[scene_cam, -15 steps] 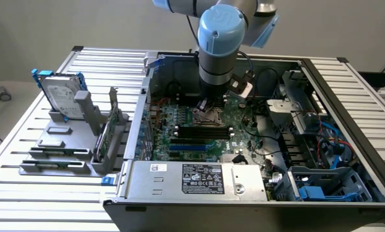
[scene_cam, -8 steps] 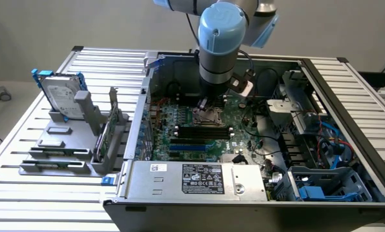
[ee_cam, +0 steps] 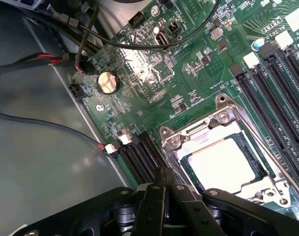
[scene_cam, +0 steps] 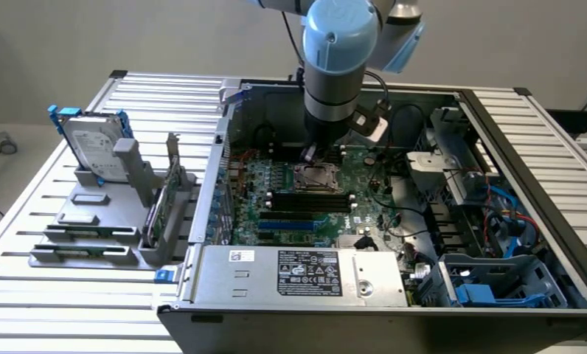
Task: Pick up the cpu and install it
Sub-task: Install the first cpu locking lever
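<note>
The cpu (ee_cam: 222, 164), a shiny silver square with a darker rim, lies flat inside the metal-framed socket (ee_cam: 188, 135) on the green motherboard (ee_cam: 154, 73). In the exterior view the socket (scene_cam: 313, 178) sits mid-board inside the open computer case. My gripper (ee_cam: 165, 173) hovers just beside the socket's edge, its black fingers pressed together with nothing between them. From outside, the gripper (scene_cam: 314, 153) hangs at a tilt under the blue-grey arm, just behind the socket.
Black memory slots (ee_cam: 267, 83) flank the socket, and loose black cables (ee_cam: 51, 64) run along the board's edge by a coin battery (ee_cam: 106, 82). A silver hard drive (scene_cam: 95, 144) with blue rails stands on a grey rack on the exterior view's left. The power supply (scene_cam: 293, 274) fills the case front.
</note>
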Robot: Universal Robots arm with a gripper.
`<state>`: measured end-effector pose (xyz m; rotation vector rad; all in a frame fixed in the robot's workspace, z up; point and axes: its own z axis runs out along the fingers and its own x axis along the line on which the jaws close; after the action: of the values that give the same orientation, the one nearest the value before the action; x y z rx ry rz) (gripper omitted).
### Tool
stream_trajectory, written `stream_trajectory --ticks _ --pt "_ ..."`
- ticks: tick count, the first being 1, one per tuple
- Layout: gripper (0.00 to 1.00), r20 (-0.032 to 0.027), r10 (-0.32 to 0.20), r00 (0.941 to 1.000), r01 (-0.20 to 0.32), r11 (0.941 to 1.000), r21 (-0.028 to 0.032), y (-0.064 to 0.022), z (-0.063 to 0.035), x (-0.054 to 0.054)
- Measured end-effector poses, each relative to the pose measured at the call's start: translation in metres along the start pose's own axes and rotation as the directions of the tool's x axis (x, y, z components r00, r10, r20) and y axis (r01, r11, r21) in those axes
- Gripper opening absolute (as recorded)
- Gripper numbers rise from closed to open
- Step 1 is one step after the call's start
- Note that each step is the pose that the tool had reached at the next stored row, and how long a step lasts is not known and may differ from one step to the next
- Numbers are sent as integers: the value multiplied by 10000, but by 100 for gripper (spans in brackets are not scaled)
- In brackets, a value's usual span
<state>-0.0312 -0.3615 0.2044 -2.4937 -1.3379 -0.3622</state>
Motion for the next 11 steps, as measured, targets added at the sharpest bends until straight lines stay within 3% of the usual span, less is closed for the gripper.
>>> stream_trajectory --ticks 11 --pt "11 5 7 10000 -7 10000 7 8 -212 -175"
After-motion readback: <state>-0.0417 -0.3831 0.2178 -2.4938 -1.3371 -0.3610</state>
